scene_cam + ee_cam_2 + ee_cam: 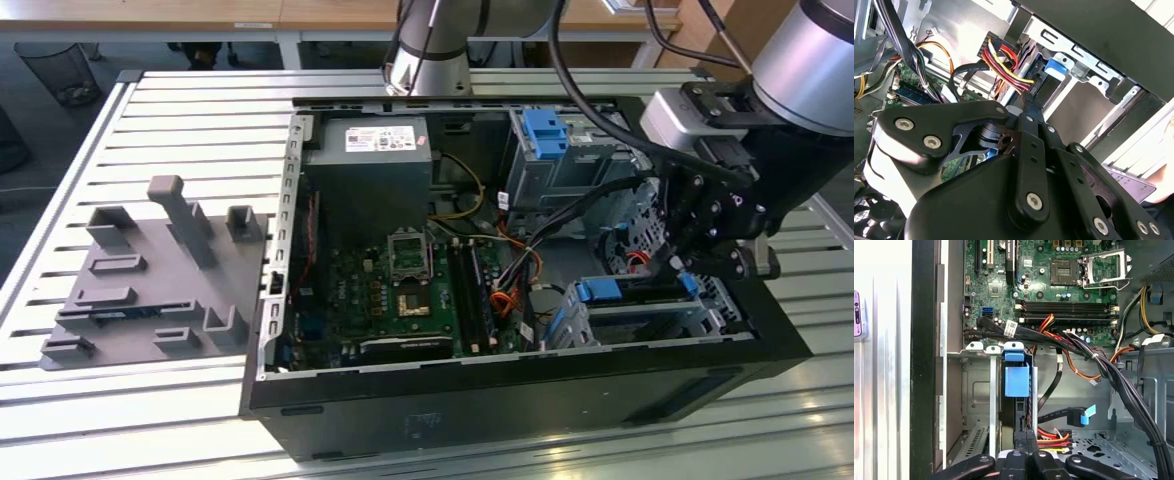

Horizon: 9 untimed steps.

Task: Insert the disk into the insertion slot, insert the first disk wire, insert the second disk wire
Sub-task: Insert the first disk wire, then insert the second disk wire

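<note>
The disk sits inside the insertion slot point(727, 300), a low grey metal bay at the case's corner on the exterior view's right. Its blue carrier point(601, 291) shows at the bay's open side, and in both wrist views point(1017, 381) point(1059, 68); the silver body is hidden. My gripper point(681, 262) hangs just over the bay's far edge. Its fingers point(1027, 117) are shut just beside the black plug of a red, yellow and black disk wire point(1004, 57), right at the disk's edge. A second wire with a blue plug point(1085, 415) lies loose on the case floor beside it.
A taller grey cage with a blue tab point(546, 130) stands at the case's far corner. Cable bundles point(1094, 357) cross between the motherboard point(400, 290) and the bay. A grey fixture block point(154, 285) rests on the slatted table at the exterior view's left.
</note>
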Motion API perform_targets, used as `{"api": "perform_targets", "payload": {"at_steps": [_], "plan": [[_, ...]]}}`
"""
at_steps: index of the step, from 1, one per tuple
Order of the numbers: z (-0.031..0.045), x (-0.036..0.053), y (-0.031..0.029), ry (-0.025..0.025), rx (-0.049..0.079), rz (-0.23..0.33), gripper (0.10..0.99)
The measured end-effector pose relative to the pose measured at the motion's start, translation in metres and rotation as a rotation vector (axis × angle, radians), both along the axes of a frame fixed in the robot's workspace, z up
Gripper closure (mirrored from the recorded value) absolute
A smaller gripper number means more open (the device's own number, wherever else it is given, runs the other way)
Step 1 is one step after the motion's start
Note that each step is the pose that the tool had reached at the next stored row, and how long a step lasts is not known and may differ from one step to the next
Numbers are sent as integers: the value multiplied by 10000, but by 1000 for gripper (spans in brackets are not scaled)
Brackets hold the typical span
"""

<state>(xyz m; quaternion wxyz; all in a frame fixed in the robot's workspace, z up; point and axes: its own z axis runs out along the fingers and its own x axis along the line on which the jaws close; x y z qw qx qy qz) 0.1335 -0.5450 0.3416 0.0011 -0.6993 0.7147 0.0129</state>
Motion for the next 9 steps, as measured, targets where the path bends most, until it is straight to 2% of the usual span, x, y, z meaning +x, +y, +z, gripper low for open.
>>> {"api": "perform_targets", "payload": {"at_steps": [9], "plan": [[0, -56, 0, 0, 0, 0, 980]]}}
